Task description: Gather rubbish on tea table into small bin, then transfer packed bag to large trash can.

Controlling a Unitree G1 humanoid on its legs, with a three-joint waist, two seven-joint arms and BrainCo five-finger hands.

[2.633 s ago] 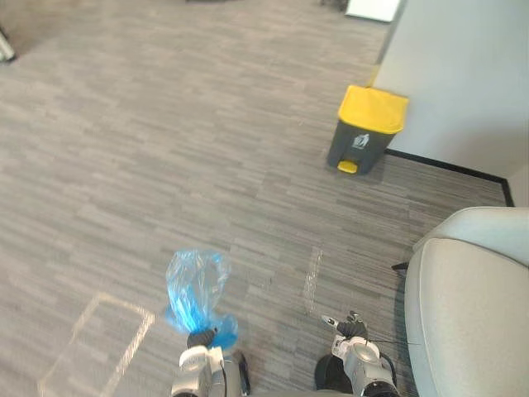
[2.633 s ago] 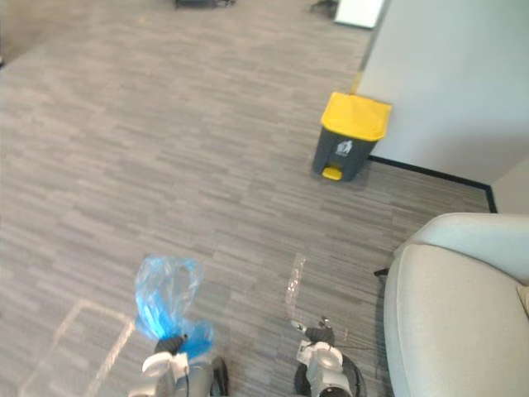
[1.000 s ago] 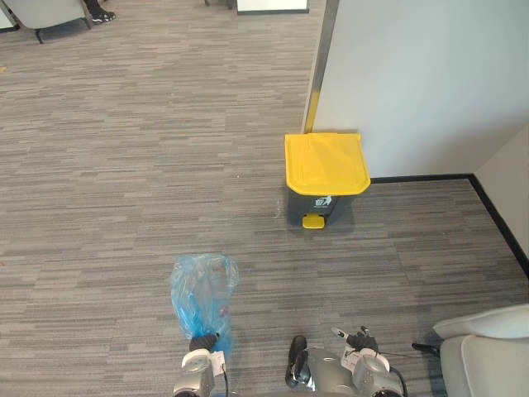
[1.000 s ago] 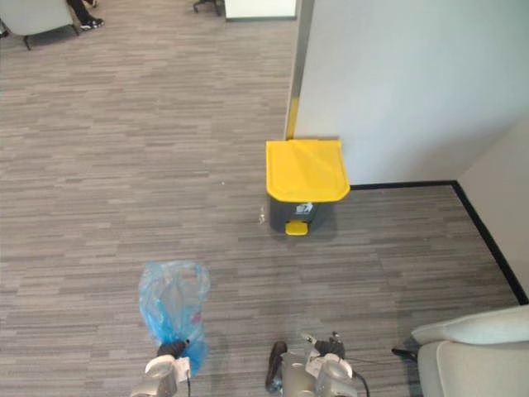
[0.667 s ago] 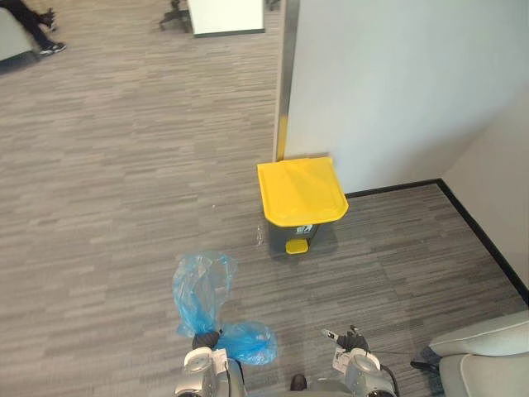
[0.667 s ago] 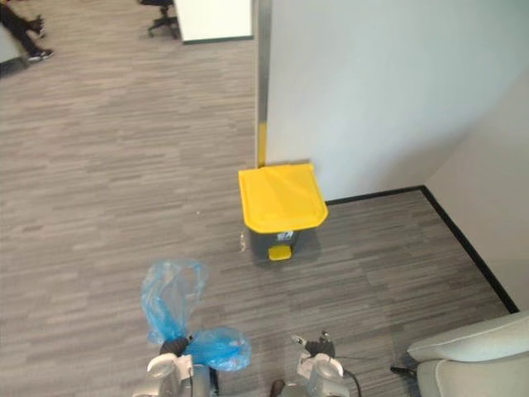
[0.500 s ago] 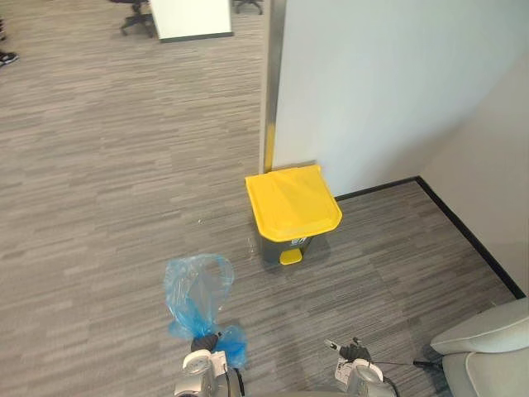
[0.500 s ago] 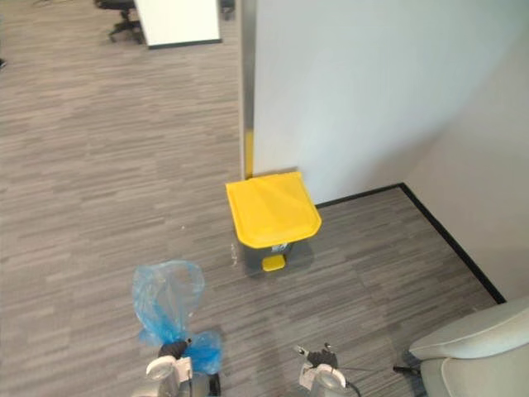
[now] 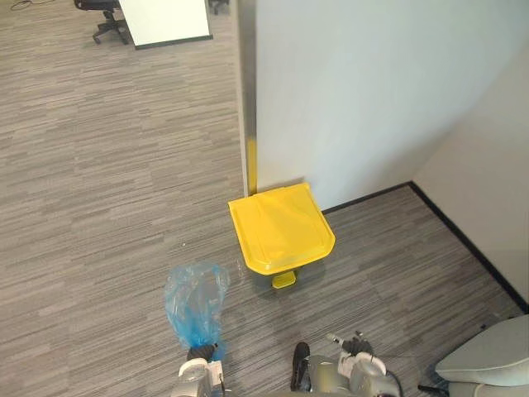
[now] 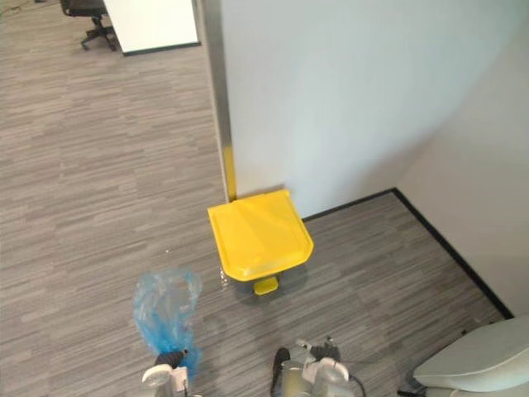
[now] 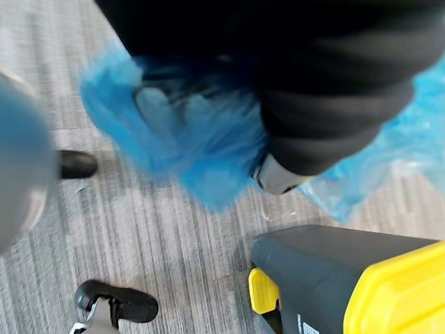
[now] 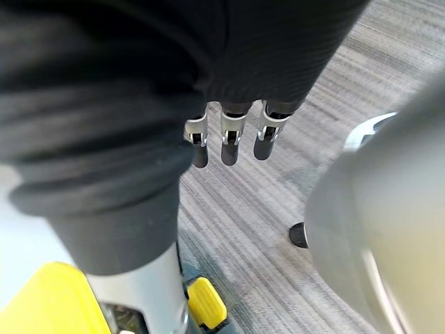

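Observation:
A blue plastic rubbish bag (image 9: 196,304) stands up above my left hand (image 9: 198,361), which is shut on its gathered neck low in the left eye view. In the left wrist view blue film (image 11: 188,139) bunches round the hand's dark cover. The large trash can (image 9: 281,227), dark grey with a shut yellow lid and a yellow pedal (image 9: 283,279), stands on the floor just ahead and to the right of the bag, against the wall's corner. My right hand (image 9: 354,344) hangs low at the right, holding nothing, its fingers (image 12: 229,142) straight.
A white wall (image 9: 372,91) with a black baseboard rises behind the can and runs off to the right. A pale armchair (image 9: 488,357) sits at the lower right. A white panel (image 9: 165,18) and an office chair (image 9: 103,12) stand far off on the grey floor.
The whole picture has shifted, so the camera has moved: the can now lies closer and lower in view. The bag stays in my left hand; its lower bulge now shows only in part.

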